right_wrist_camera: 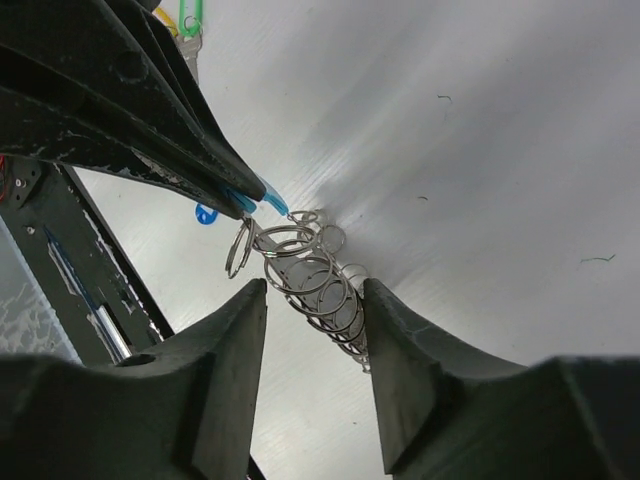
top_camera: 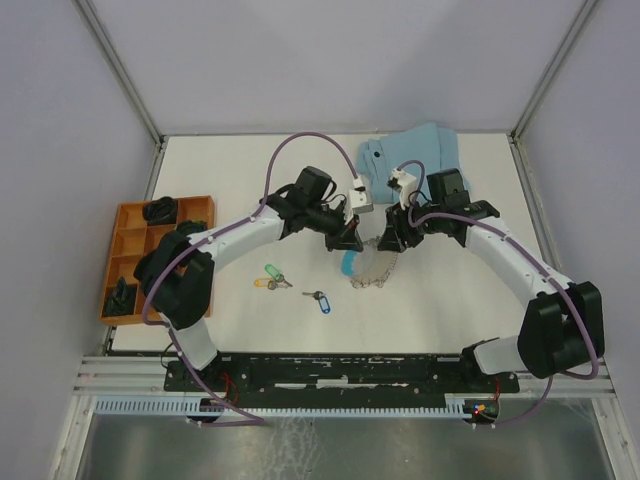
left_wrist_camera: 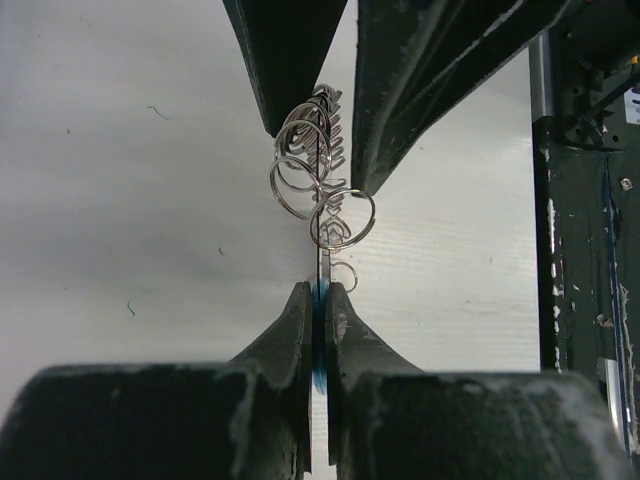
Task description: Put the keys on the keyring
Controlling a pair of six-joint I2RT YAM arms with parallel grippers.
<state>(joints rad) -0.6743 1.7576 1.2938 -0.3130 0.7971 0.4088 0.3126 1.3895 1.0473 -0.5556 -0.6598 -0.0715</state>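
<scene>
My left jaws are clamped on the blue section of the keyring (top_camera: 370,270), just on the near side of the light-blue cloth (top_camera: 415,150). Its long axis points straight from them to my right jaws, which stand apart astride its silver rings (right_wrist_camera: 310,280).

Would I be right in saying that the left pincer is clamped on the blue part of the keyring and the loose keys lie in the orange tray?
Not quite. The top view shows the loose keys lying on the white table, to the right of the orange tray. The left pincer is indeed clamped on the blue part of the keyring.
</scene>
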